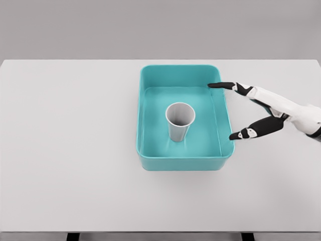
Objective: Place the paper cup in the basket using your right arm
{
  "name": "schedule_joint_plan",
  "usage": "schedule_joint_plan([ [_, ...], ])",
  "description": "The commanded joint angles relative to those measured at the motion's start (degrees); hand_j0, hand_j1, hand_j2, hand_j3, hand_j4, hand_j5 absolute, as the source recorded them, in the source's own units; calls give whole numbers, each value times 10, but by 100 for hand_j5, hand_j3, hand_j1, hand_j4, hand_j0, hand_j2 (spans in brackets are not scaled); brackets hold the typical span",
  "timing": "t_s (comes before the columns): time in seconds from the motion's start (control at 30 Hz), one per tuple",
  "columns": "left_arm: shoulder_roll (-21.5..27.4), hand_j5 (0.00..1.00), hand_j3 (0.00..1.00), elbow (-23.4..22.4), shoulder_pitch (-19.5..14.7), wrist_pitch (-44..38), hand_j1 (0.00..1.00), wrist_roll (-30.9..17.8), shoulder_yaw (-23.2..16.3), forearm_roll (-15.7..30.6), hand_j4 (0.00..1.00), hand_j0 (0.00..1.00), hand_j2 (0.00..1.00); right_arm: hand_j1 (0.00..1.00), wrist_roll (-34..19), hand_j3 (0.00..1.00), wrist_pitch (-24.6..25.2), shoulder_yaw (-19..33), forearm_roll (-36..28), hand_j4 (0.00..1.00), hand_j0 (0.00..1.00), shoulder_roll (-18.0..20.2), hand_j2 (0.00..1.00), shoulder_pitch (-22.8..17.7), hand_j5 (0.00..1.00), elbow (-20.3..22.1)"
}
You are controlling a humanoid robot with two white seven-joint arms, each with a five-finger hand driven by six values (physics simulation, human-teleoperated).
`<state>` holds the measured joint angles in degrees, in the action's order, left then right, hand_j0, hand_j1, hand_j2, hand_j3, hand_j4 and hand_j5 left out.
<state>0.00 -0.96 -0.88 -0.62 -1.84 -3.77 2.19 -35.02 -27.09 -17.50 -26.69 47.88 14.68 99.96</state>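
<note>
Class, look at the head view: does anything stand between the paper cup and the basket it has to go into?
Nothing does. The paper cup already stands upright inside the teal basket, near its middle. The right hand is open beside the basket's right wall, holding nothing and apart from the cup.

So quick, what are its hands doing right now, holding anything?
Right hand: open, fingers spread, holding nothing, at the right rim of the basket; the paper cup stands upright inside it.
Left hand: not in view.
</note>
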Motion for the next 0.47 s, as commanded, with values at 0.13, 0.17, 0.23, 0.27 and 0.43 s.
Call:
schedule_joint_plan([
  [0.13,0,100,100,0,0,-1,100,0,0,0,100,100,100,100,0,100,0,14,-5,100,100,5,100,-4,100,4],
  [0.17,0,100,100,0,0,0,100,0,0,0,100,100,100,100,0,100,0,15,-5,100,100,6,100,-4,100,3],
  [0.23,0,100,100,0,0,0,100,0,0,0,100,100,100,100,0,100,0,16,-5,100,100,5,100,-4,100,3],
  [0.27,0,100,100,0,0,0,100,0,0,0,100,100,100,100,0,100,0,15,-5,100,100,4,100,-4,100,3],
  [0.43,0,100,100,1,0,0,100,0,1,4,100,100,100,100,0,100,0,19,-5,100,100,3,100,-4,100,3],
])
